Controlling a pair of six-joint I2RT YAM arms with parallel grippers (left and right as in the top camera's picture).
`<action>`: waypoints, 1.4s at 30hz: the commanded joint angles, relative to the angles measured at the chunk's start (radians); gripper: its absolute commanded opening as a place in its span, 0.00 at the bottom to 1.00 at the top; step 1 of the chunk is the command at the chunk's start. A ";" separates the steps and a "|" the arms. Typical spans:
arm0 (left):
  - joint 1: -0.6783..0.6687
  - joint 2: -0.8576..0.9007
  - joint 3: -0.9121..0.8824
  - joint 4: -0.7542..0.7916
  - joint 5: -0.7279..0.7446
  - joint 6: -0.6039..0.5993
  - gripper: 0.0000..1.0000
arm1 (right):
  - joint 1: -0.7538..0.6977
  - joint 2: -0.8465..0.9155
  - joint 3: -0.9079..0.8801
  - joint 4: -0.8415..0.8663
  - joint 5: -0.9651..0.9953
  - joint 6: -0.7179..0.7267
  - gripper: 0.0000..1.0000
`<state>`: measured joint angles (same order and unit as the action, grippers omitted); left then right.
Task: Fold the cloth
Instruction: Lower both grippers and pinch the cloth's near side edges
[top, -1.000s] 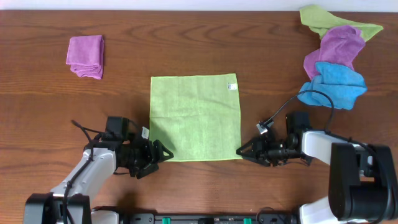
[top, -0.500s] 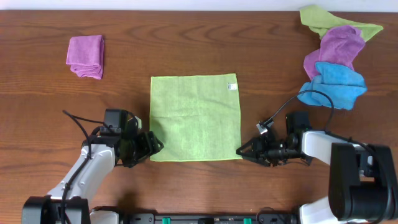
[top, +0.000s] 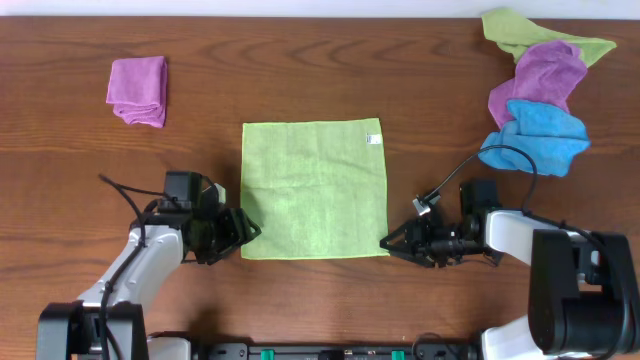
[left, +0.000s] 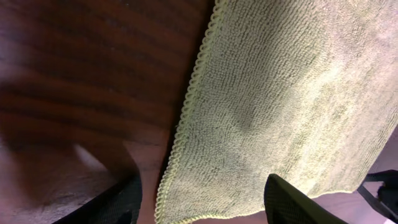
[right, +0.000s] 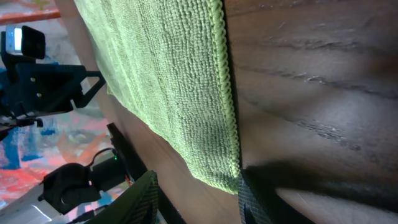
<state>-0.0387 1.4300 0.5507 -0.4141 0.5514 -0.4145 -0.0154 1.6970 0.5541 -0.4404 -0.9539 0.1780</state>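
Note:
The lime-green cloth (top: 314, 187) lies flat and square on the table, its white tag (top: 373, 138) at the far right corner. My left gripper (top: 245, 232) is open at the cloth's near left corner, one finger on each side of that corner (left: 186, 205). My right gripper (top: 388, 244) is open at the near right corner, its fingers straddling the cloth's corner (right: 217, 177) low on the wood. Neither gripper holds the cloth.
A folded purple cloth (top: 138, 90) lies at the far left. A pile of a duller green cloth (top: 520, 30), a purple cloth (top: 545, 72) and a blue cloth (top: 540, 135) sits at the far right. The wooden table (top: 300, 70) shows bare wood around the cloth.
My left gripper has moved left and toward the far side of the table, close by the cloth's near left corner. The right gripper and the cloth have not moved.

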 joint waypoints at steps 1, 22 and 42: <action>-0.014 0.107 -0.089 -0.029 -0.051 0.026 0.65 | 0.005 0.027 -0.023 0.006 0.169 0.010 0.42; -0.021 0.107 -0.091 -0.096 0.014 0.056 0.56 | -0.084 0.027 -0.023 -0.027 0.202 0.023 0.41; -0.021 0.107 -0.090 0.009 -0.031 0.040 0.36 | 0.030 0.027 -0.025 0.008 0.206 0.062 0.19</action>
<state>-0.0517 1.4796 0.5117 -0.4282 0.7261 -0.3840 0.0013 1.6951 0.5541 -0.4335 -0.8982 0.2302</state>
